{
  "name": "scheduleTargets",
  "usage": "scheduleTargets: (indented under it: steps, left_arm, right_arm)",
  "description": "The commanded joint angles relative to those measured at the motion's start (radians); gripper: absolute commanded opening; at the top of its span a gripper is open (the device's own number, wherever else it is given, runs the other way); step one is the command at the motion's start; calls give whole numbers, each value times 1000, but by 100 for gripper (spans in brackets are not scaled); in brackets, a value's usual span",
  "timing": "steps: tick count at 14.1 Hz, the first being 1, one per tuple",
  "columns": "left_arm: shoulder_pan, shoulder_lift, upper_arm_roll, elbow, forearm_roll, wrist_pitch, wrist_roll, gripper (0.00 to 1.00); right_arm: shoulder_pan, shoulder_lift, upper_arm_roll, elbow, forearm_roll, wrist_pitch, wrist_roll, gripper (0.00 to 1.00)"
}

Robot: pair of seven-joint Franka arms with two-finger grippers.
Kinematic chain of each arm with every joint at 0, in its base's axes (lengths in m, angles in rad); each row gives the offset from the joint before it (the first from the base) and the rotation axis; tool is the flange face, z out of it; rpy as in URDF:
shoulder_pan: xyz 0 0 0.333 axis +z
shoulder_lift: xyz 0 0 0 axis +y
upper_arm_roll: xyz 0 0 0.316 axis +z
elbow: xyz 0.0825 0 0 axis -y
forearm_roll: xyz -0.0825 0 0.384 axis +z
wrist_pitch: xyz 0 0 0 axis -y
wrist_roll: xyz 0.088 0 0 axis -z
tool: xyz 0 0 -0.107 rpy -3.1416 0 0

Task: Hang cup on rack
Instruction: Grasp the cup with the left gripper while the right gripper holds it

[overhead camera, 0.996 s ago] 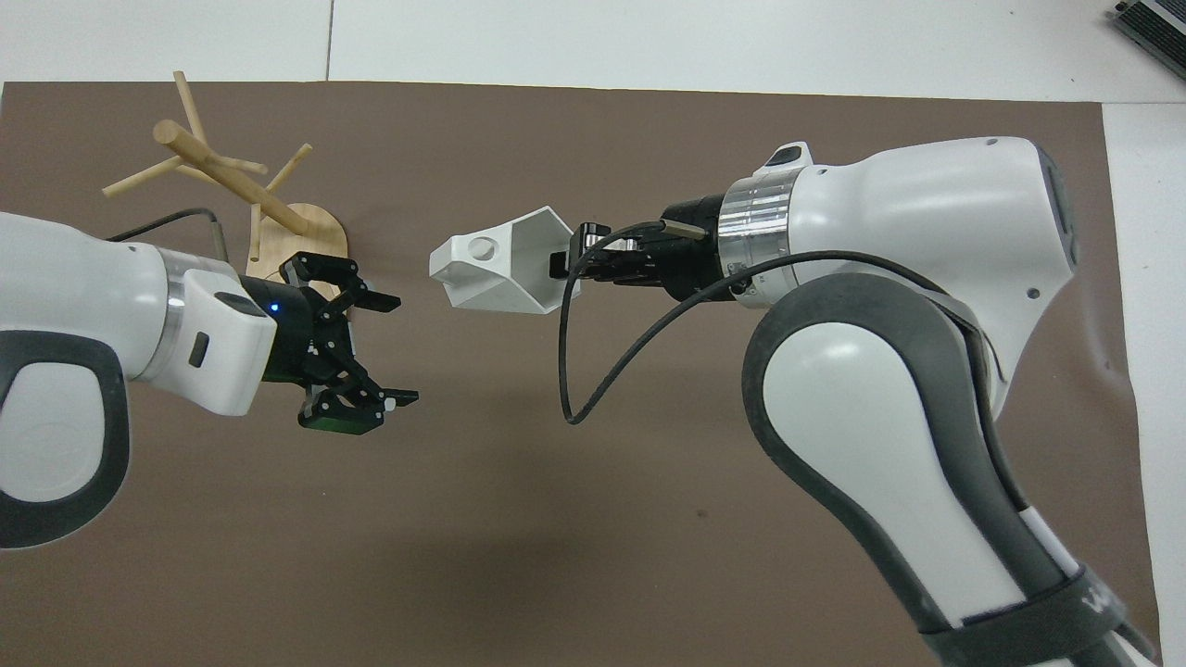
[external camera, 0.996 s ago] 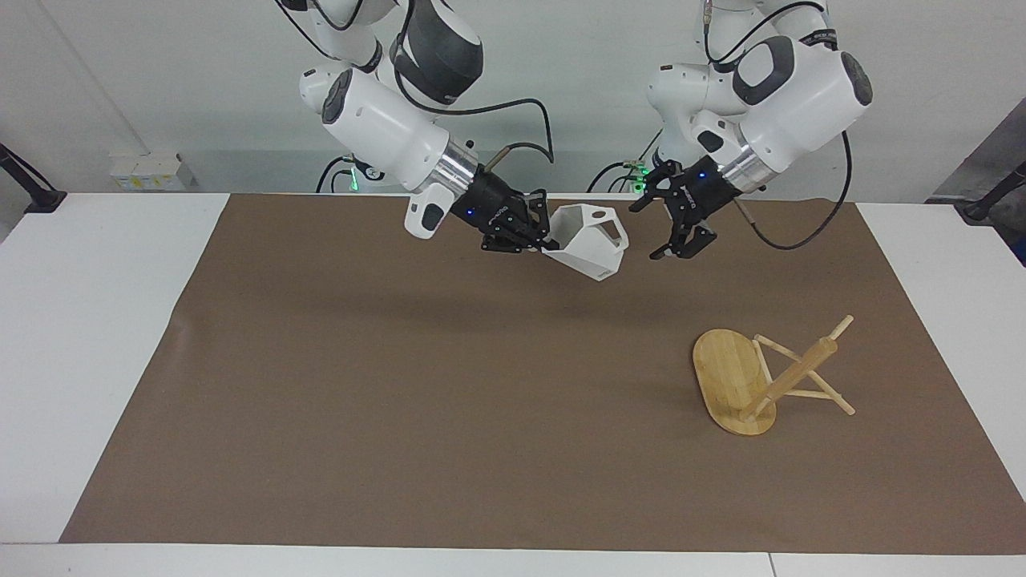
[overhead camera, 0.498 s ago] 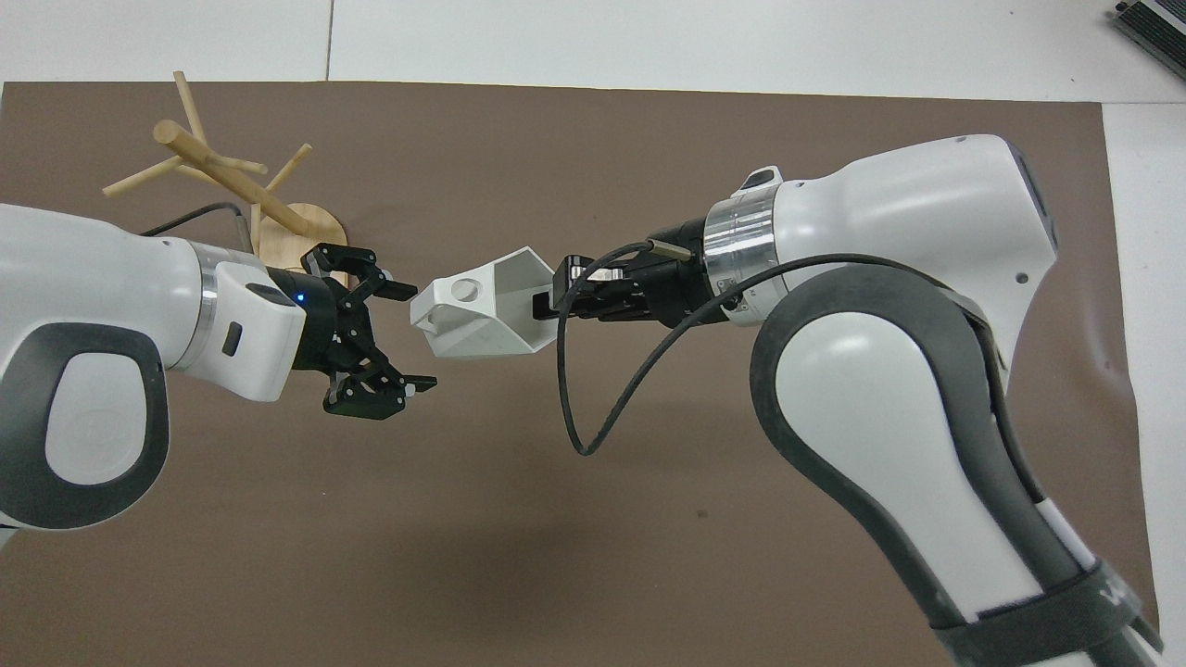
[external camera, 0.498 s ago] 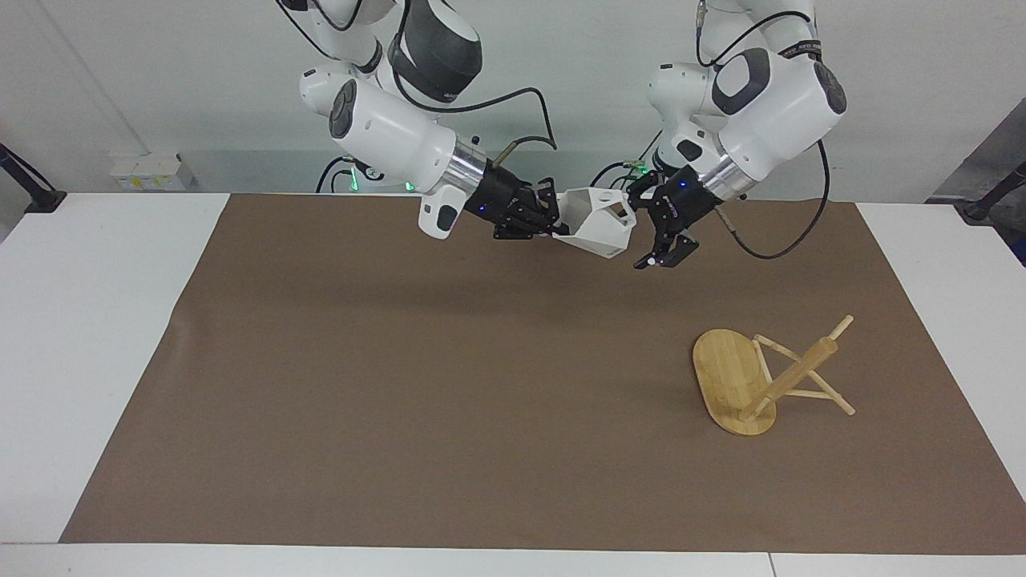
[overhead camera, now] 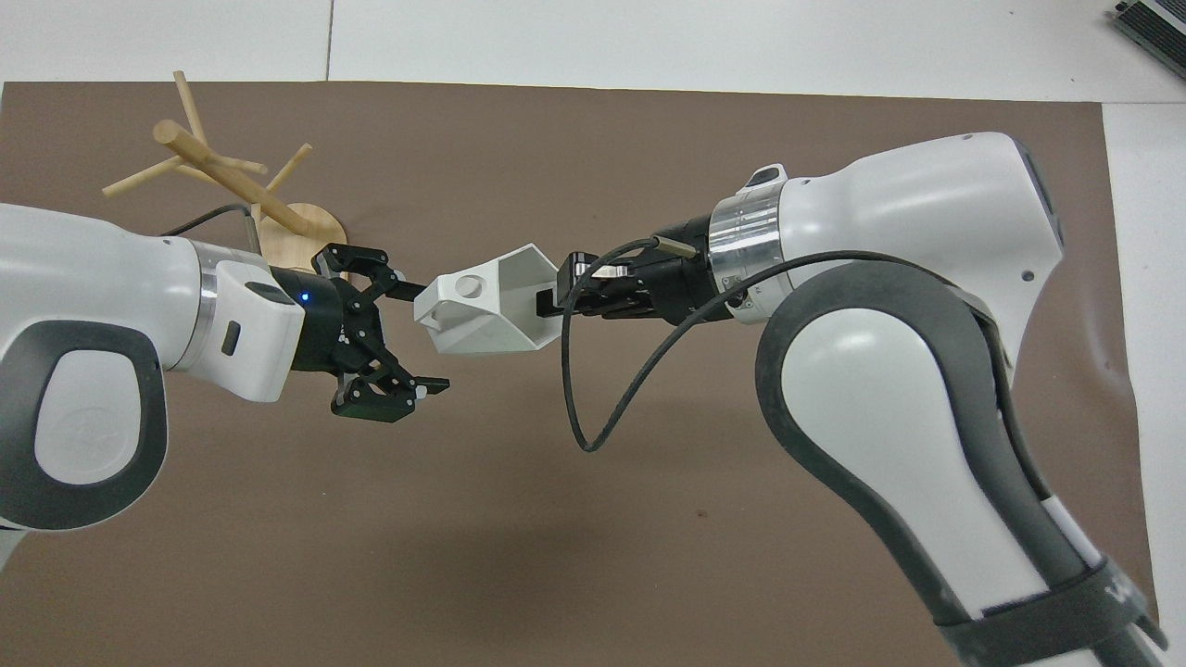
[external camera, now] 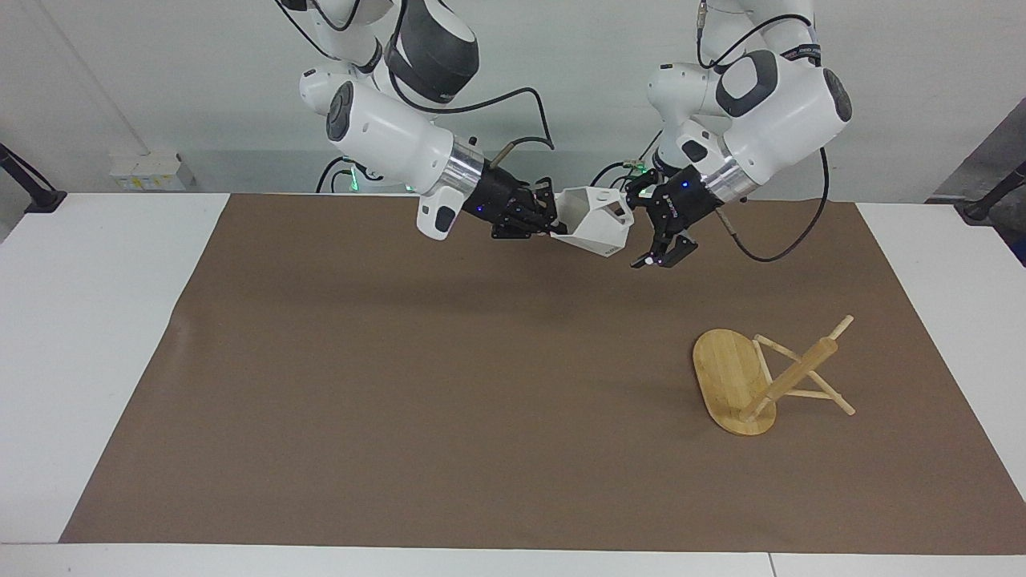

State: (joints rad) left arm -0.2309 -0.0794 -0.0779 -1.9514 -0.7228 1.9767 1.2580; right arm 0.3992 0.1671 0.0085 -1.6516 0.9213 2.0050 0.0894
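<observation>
White and faceted, the small cup (external camera: pixel 594 230) (overhead camera: pixel 486 302) with its angular sides and hexagonal rim hangs in the air above the brown paper mat (external camera: pixel 449 385) (overhead camera: pixel 519 519), near the edge of the mat closest to the robots. We see it tipped on its side, the open mouth turned up and toward the right arm, the blocky handle with its round hole pointing toward the left arm.

Our right gripper (external camera: pixel 551 226) (overhead camera: pixel 548 304) holds it by the rim — the fingers are clamped tight on the wall of the cup, one inside the mouth and one outside.

Our left gripper (external camera: pixel 645 232) (overhead camera: pixel 419 338) is up in the air as well, just beside the handle end of the cup. Its fingers stand wide apart and hold nothing; in the overhead view one fingertip (overhead camera: pixel 405 291) lies right by the handle and the other (overhead camera: pixel 432 383) is below the cup's body. Whether that first fingertip actually touches the handle we cannot tell.

Toward the left arm's end of the table the light bamboo rack (external camera: pixel 765 377) (overhead camera: pixel 243 185) sits on the mat — oval flat base, thick central post, thin pegs sticking out. It is farther from the robots than the cup and well apart from both grippers. No cup hangs on its pegs.
</observation>
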Motion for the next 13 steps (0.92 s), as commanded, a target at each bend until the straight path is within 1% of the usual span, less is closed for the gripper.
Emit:
scheduleTargets:
  steps: [1,5,11,12,13]
  left_arm:
    - [-7,16,6,28,-27,8,11,100]
    - [-21,23,-5,52,-37,30,-35,100]
    - [-56,21,-8,51,-33,34,-81,100]
    - [-57,18,-6,51,-27,36,-80,89]
    - [-57,16,-6,52,-26,37,-81,85]
  right_arm:
    - [1,-3,5,4,27,4,23,0]
    - [4,-3,5,6,24,4,23,0]
    - [4,-3,5,12,11,4,23,0]
    - [4,-3,5,12,14,4,23,0]
    - [6,-3,5,12,14,4,23,0]
